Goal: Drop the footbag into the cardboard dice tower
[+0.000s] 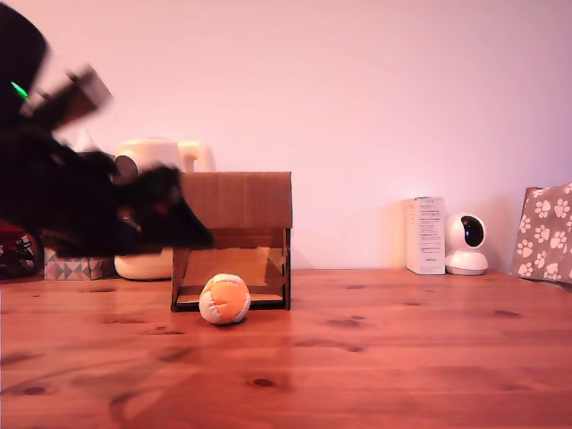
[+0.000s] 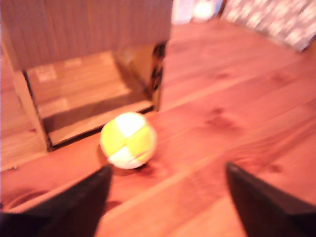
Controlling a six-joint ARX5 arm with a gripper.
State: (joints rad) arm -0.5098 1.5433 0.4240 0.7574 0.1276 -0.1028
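Approach to pick, nothing gripped yet.
Small stitched orange-white-yellow footbag [image 1: 224,298] resting on wooden surface [image 1: 384,357], just before lower opening of brown corrugated cardboard dice tower [image 1: 237,198]. Black gripper [image 2: 168,190] angled toward it, jaws apart and empty, presumably to straddle it.

The arm [image 1: 80,197] hangs above the table, its claw [image 2: 168,197] spread wide, empty.

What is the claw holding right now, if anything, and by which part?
Nothing. The claw is open and empty; its two fingers stand apart above the table, with the footbag lying untouched ahead of them.
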